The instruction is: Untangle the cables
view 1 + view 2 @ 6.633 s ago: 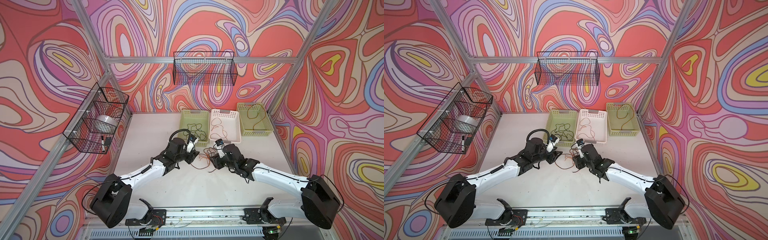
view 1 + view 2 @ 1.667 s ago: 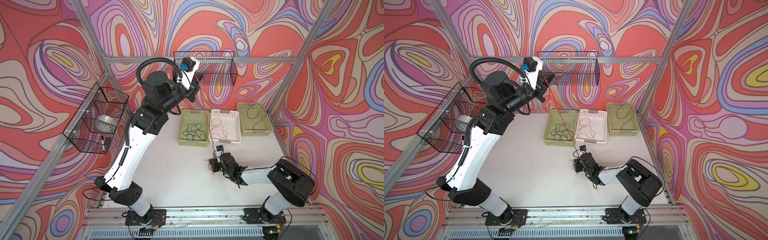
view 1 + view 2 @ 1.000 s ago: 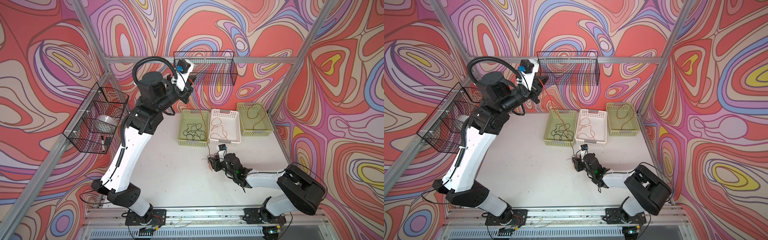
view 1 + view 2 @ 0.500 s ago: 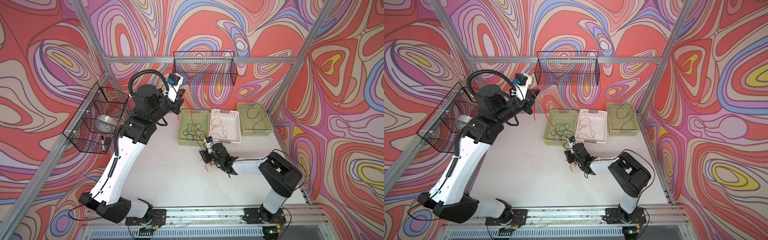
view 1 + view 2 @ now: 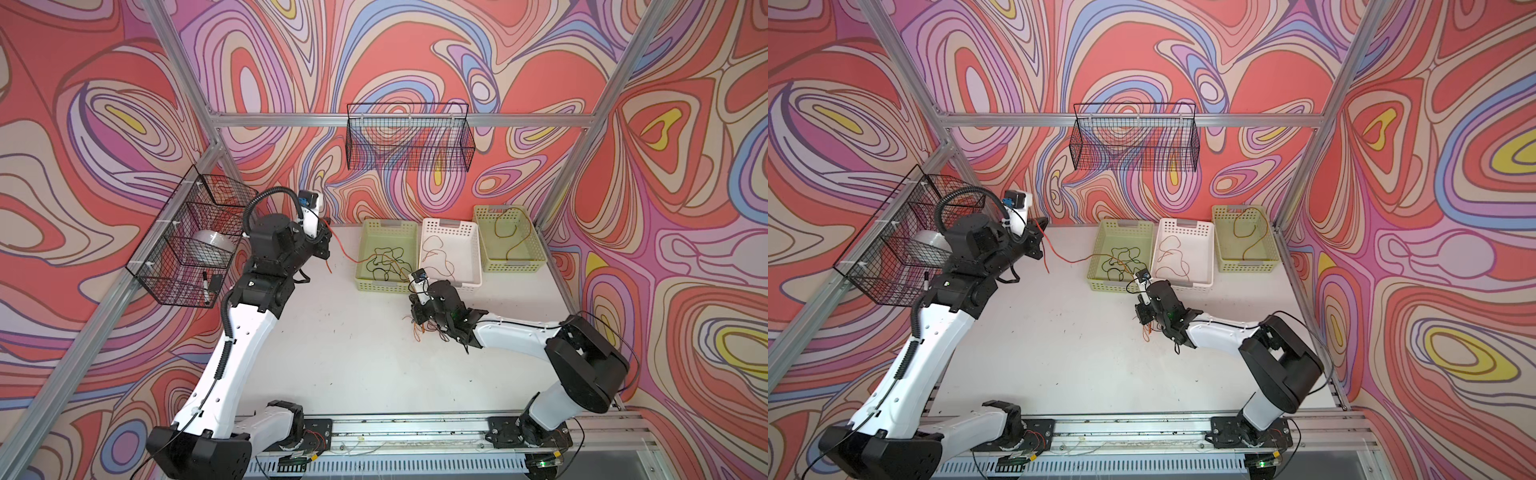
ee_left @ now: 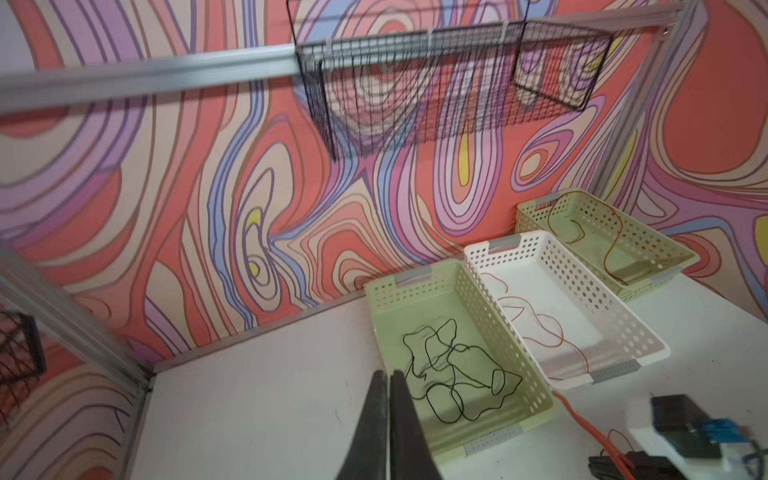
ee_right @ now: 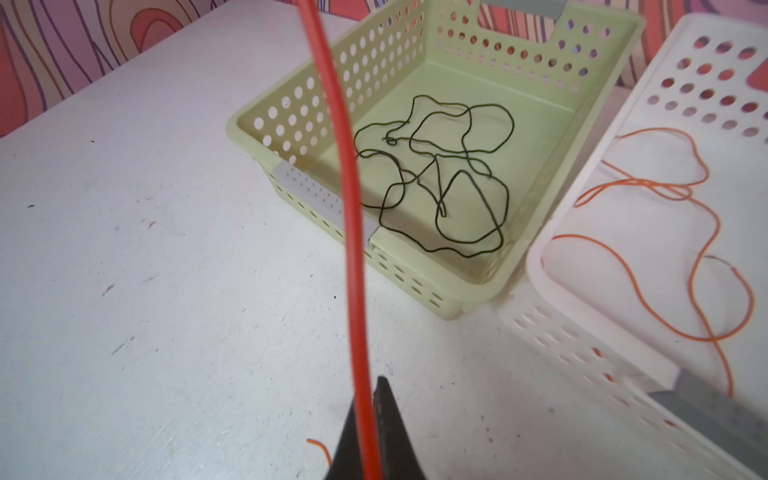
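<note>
Left gripper (image 5: pixel 325 243) raised near left wall, fingers pressed together, pinching thick orange cable (image 5: pixel 348 257). Cable sags across green basket (image 5: pixel 388 225) to right gripper (image 7: pixel 370 388), low over table (image 5: pixel 353 357) – jaws clamped on same cable. Dark cable (image 7: pixel 435 166) tangled inside that basket; thin orange cable (image 7: pixel 665 189) in white basket (image 5: pixel 451 225).

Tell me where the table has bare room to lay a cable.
Bare: the wide table stretch between left arm and right arm, toward the front rail. Crowded: around the right gripper, where orange cable ends bunch; all three baskets hold cables.
</note>
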Available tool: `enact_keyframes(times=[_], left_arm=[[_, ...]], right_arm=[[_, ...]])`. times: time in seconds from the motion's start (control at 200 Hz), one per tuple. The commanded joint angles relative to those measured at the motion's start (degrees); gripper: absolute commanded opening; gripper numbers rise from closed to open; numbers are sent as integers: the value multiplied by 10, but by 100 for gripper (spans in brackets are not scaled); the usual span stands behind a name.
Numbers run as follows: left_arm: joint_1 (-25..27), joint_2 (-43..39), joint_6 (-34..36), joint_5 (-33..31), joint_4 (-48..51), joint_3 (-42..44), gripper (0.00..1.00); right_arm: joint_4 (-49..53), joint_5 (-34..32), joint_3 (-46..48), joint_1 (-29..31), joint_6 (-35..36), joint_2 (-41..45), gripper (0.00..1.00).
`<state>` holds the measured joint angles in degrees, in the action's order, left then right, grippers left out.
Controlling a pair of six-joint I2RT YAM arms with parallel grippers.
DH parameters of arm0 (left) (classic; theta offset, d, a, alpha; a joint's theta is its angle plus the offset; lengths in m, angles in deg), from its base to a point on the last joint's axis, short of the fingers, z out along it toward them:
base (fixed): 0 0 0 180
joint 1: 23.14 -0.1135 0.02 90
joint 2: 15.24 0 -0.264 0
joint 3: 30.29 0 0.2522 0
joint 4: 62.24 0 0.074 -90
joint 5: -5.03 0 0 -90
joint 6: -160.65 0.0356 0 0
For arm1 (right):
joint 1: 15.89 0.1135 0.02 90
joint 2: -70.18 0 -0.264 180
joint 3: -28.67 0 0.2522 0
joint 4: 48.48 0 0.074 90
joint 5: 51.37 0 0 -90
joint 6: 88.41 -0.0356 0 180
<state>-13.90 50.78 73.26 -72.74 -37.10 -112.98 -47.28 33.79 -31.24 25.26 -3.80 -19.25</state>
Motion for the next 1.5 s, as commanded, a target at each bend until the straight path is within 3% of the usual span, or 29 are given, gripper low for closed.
enact_keyframes(times=[0.0,0.105,0.19,0.23,0.426,0.706,0.856,0.911,1.097,1.232,1.367,1.497], left_arm=[[-27,-28,-68,48,-91,105,12],[-36,-50,-91,55,-155,206,23],[-38,-60,-93,58,-194,265,52],[-38,-60,-90,54,-201,284,61],[-38,-60,-8,62,-147,293,76],[-38,-25,149,-40,22,231,78],[-38,12,211,-44,82,197,77],[-37,28,226,-42,104,184,76],[-35,53,292,5,158,169,75],[-24,9,314,104,122,194,75],[55,-30,310,154,24,217,75],[145,19,290,167,-29,175,74]], right_arm=[[60,-4,14,0,27,37,0],[85,2,15,0,40,61,0],[97,5,18,0,59,67,0],[99,1,19,0,66,67,0],[108,-10,18,-2,80,73,0],[105,7,30,-71,42,122,0],[125,46,36,-170,-34,149,0],[123,53,40,-179,-29,161,0],[155,56,26,-180,12,160,0],[144,152,28,-178,47,160,0],[148,174,28,-168,77,154,0],[149,181,28,-148,107,158,0]])
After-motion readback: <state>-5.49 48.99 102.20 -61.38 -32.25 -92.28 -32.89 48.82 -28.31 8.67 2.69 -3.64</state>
